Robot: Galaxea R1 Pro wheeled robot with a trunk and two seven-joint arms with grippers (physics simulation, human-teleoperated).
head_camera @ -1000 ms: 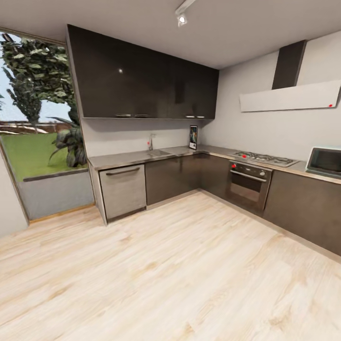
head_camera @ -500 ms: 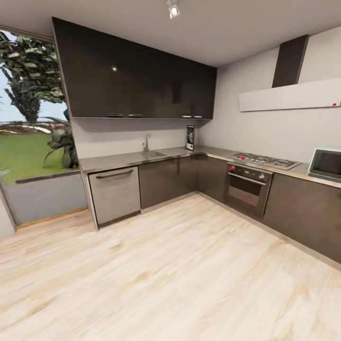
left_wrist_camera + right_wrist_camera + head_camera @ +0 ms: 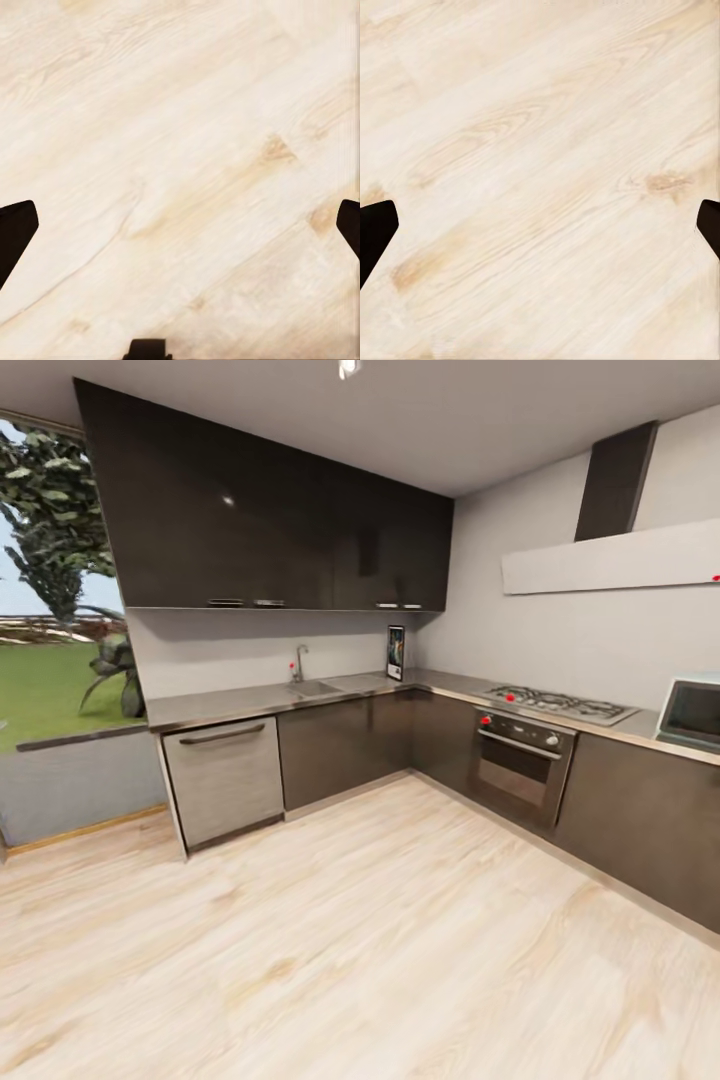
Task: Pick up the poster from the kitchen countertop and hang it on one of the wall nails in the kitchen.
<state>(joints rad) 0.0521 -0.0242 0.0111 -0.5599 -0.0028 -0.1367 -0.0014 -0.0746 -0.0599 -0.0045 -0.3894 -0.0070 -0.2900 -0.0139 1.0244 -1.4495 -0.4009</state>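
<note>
The poster [image 3: 396, 653] stands upright in the far corner of the grey L-shaped kitchen countertop [image 3: 255, 702], leaning against the back wall; it is small and far off in the head view. The sink and tap [image 3: 304, 678] are left of it, the gas hob [image 3: 553, 704] to its right. My left gripper [image 3: 180, 229] is open over bare wood floor, its black fingertips [image 3: 15, 232] at the picture's sides. The right gripper [image 3: 540, 229] is likewise open above the floor, with nothing between its fingers [image 3: 373, 229].
Dark brown base cabinets, a steel dishwasher [image 3: 224, 774] and an oven [image 3: 515, 761] line the counter. Dark upper cabinets [image 3: 270, 520] and a hood [image 3: 610, 556] hang above. A microwave [image 3: 690, 711] sits at far right. A big window [image 3: 55, 660] is left. Light wood floor [image 3: 380, 930] stretches ahead.
The whole head view has shifted: the kitchen has slid left and grown slightly larger as the camera moves toward it and turns right. Nothing in the kitchen itself has moved.
</note>
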